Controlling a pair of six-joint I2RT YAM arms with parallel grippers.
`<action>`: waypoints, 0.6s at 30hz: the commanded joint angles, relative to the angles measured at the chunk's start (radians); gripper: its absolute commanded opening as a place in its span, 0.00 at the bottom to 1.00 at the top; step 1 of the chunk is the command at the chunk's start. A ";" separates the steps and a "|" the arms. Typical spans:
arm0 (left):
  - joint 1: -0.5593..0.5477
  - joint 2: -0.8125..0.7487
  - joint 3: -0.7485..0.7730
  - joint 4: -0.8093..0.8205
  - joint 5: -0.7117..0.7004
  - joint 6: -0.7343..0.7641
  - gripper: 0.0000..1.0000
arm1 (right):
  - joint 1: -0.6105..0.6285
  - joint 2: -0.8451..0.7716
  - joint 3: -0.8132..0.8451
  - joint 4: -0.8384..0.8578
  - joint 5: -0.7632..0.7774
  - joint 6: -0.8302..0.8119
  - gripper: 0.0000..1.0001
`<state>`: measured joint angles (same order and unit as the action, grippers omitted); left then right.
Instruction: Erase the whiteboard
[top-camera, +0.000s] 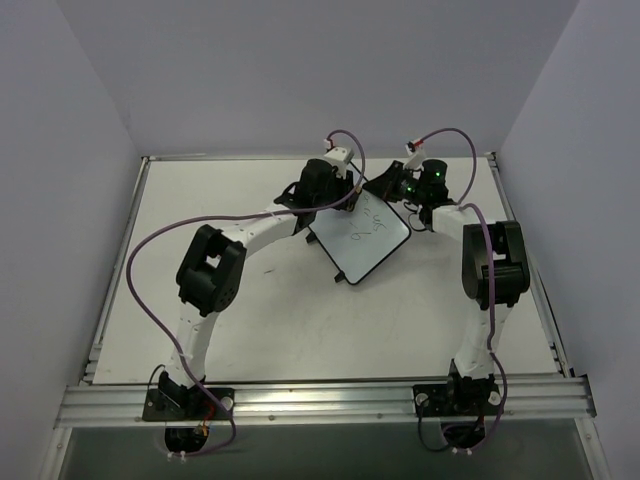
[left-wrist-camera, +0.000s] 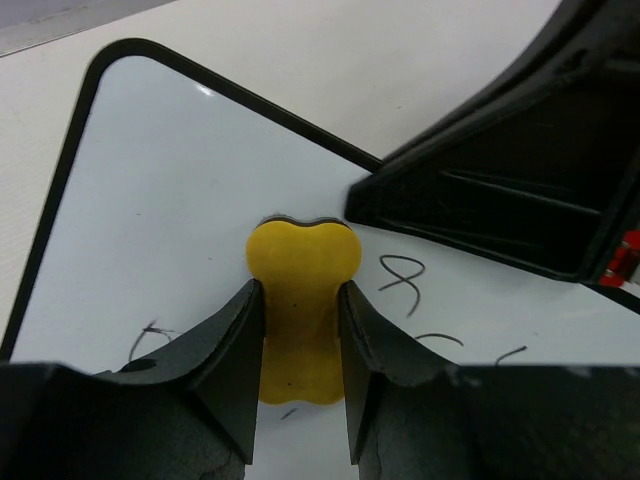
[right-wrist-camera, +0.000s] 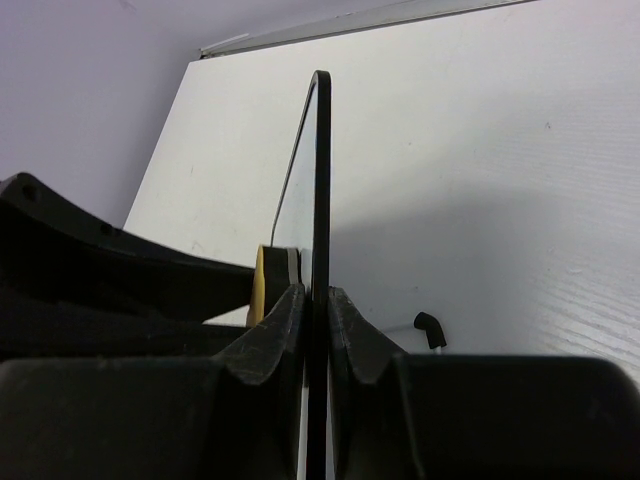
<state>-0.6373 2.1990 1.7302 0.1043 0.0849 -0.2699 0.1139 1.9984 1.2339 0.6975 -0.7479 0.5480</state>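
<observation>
The whiteboard (top-camera: 362, 240) is a small white board with a thin black frame, held tilted above the table at the back middle. Dark scribbles show on its face (left-wrist-camera: 160, 200). My left gripper (left-wrist-camera: 300, 300) is shut on a yellow eraser (left-wrist-camera: 303, 310), which is pressed flat on the board beside the scribbles. My right gripper (right-wrist-camera: 317, 300) is shut on the board's edge (right-wrist-camera: 320, 180), seen edge-on in the right wrist view. The eraser (right-wrist-camera: 260, 285) shows there against the board's left side. In the top view the left gripper (top-camera: 335, 190) and right gripper (top-camera: 405, 195) sit at the board's far corners.
The white table (top-camera: 250, 310) is fenced by a metal rail (top-camera: 320, 395) at the front and grey walls on three sides. Purple cables loop over both arms. One small black foot (right-wrist-camera: 430, 328) of the board sticks out on its back side.
</observation>
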 joint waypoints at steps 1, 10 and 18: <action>-0.061 -0.025 -0.061 -0.003 0.047 -0.003 0.02 | 0.015 -0.044 -0.005 -0.053 -0.005 -0.060 0.00; 0.011 -0.022 -0.101 0.037 0.084 -0.081 0.02 | 0.020 -0.043 -0.001 -0.064 -0.010 -0.071 0.00; 0.094 0.064 0.049 -0.043 0.111 -0.086 0.02 | 0.023 -0.047 0.009 -0.085 -0.007 -0.085 0.00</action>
<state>-0.5686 2.2112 1.7210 0.1329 0.1787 -0.3424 0.1204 1.9911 1.2350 0.6872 -0.7383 0.5266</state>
